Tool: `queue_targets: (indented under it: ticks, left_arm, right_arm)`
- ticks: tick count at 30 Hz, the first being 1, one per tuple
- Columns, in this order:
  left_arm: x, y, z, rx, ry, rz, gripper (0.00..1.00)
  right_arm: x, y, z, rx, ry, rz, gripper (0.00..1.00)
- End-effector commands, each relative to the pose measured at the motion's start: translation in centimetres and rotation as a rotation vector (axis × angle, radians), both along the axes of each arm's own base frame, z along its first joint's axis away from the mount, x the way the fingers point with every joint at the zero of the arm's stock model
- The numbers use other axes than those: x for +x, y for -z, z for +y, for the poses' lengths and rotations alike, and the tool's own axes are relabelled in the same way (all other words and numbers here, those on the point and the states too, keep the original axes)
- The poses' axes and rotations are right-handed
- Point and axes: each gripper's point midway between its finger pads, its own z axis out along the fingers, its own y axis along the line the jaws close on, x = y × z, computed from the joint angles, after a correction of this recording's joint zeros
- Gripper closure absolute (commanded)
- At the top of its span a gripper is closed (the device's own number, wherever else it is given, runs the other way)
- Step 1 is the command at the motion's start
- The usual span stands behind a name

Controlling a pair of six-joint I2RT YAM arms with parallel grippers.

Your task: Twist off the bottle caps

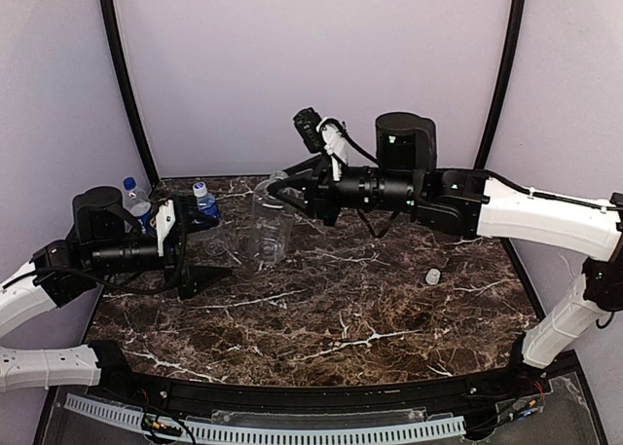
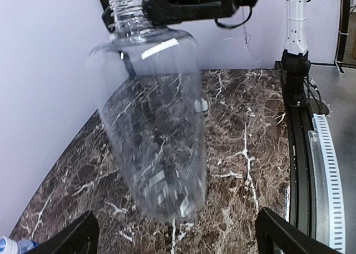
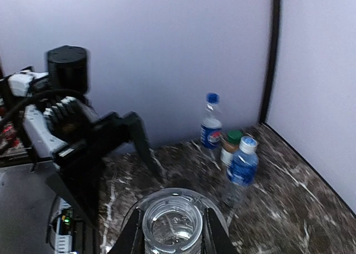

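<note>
Unlabelled bottle [image 1: 270, 226], mouth uncapped, tilted over the far middle of the table [image 1: 370, 318], held at its neck by the right gripper [image 1: 282, 194], left gripper [image 1: 216, 248] spread wide just left of it, white cap [image 1: 431, 276] laid well apart at the right, three capped bottles [image 3: 231, 148] stood in the far left corner.

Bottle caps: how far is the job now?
Done: the unlabelled bottle is open; a white cap lies on the table. In hand: the right end effector grips that bottle's neck; the left end effector stands open. Left: the Pepsi bottle, blue-labelled bottle and short bottle are capped.
</note>
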Motion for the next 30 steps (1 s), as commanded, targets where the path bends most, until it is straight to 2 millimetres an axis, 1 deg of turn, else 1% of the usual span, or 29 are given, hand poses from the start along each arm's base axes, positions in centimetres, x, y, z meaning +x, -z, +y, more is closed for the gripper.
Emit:
queue_targets:
  ticks: [1, 2, 3, 4, 5, 6, 7, 8, 10, 12, 13, 14, 15, 16, 19, 21, 25, 26, 28, 30]
  left_arm:
    - [3.4, 2.2, 3.7, -0.067, -0.267, 0.070, 0.01]
    - [4.2, 3.6, 5.0, -0.068, -0.332, 0.090, 0.01]
    - [4.5, 3.9, 5.6, -0.094, -0.367, 0.113, 0.01]
    - [5.0, 5.2, 6.8, -0.097, -0.418, 0.127, 0.01]
    - [5.3, 5.5, 7.2, -0.115, -0.442, 0.140, 0.01]
    - [5.6, 6.4, 8.2, -0.120, -0.483, 0.147, 0.01]
    - [5.8, 6.8, 8.7, -0.133, -0.507, 0.163, 0.01]
    - [6.1, 7.5, 9.5, -0.139, -0.547, 0.168, 0.01]
    - [6.5, 8.1, 10.5, -0.159, -0.590, 0.176, 0.01]
    - [6.8, 8.7, 11.3, -0.174, -0.618, 0.172, 0.01]
    - [6.8, 9.4, 11.5, -0.173, -0.630, 0.185, 0.01]
    - [7.0, 9.5, 12.1, -0.183, -0.650, 0.181, 0.01]
    - [6.9, 10.2, 12.3, -0.185, -0.660, 0.200, 0.01]
    - [7.0, 10.3, 12.7, -0.188, -0.674, 0.200, 0.01]
    - [6.8, 11.4, 13.1, -0.206, -0.688, 0.238, 0.01]
    - [7.0, 11.5, 13.5, -0.217, -0.704, 0.239, 0.01]
    - [7.2, 11.8, 14.1, -0.221, -0.733, 0.246, 0.01]
    - [7.2, 11.9, 14.1, -0.222, -0.733, 0.247, 0.01]
    - [7.2, 11.9, 14.0, -0.223, -0.726, 0.250, 0.01]
    - [7.2, 12.0, 13.9, -0.222, -0.719, 0.254, 0.01]
  right_arm:
    - [11.6, 5.3, -12.1, -0.169, 0.667, 0.149, 1.00]
    - [12.9, 6.5, -14.8, -0.180, 0.756, 0.176, 1.00]
    - [13.9, 7.9, -17.3, -0.194, 0.832, 0.203, 1.00]
    - [14.8, 9.0, -19.6, -0.203, 0.899, 0.220, 1.00]
    - [15.6, 10.3, -21.9, -0.218, 0.966, 0.234, 1.00]
    - [16.3, 11.3, -24.0, -0.229, 1.024, 0.243, 1.00]
    - [17.0, 12.1, -26.0, -0.239, 1.078, 0.238, 1.00]
    - [17.5, 12.7, -27.5, -0.248, 1.113, 0.225, 1.00]
    - [18.9, 13.8, -30.6, -0.253, 1.179, 0.211, 1.00]
    - [20.2, 14.4, -32.9, -0.248, 1.215, 0.203, 1.00]
    - [20.7, 14.6, -34.1, -0.247, 1.241, 0.192, 1.00]
    - [21.3, 15.0, -35.1, -0.258, 1.267, 0.188, 1.00]
    - [21.7, 15.3, -36.0, -0.261, 1.282, 0.188, 1.00]
    - [21.9, 15.5, -36.6, -0.261, 1.286, 0.185, 1.00]
    - [22.1, 16.2, -37.5, -0.236, 1.252, 0.158, 1.00]
    - [22.2, 16.7, -38.2, -0.230, 1.256, 0.143, 1.00]
    - [22.4, 18.3, -39.6, -0.249, 1.279, 0.123, 1.00]
    - [22.5, 18.4, -39.9, -0.230, 1.279, 0.113, 1.00]
    - [22.5, 19.2, -40.6, -0.226, 1.282, 0.118, 1.00]
    - [22.4, 20.1, -40.8, -0.238, 1.277, 0.134, 1.00]
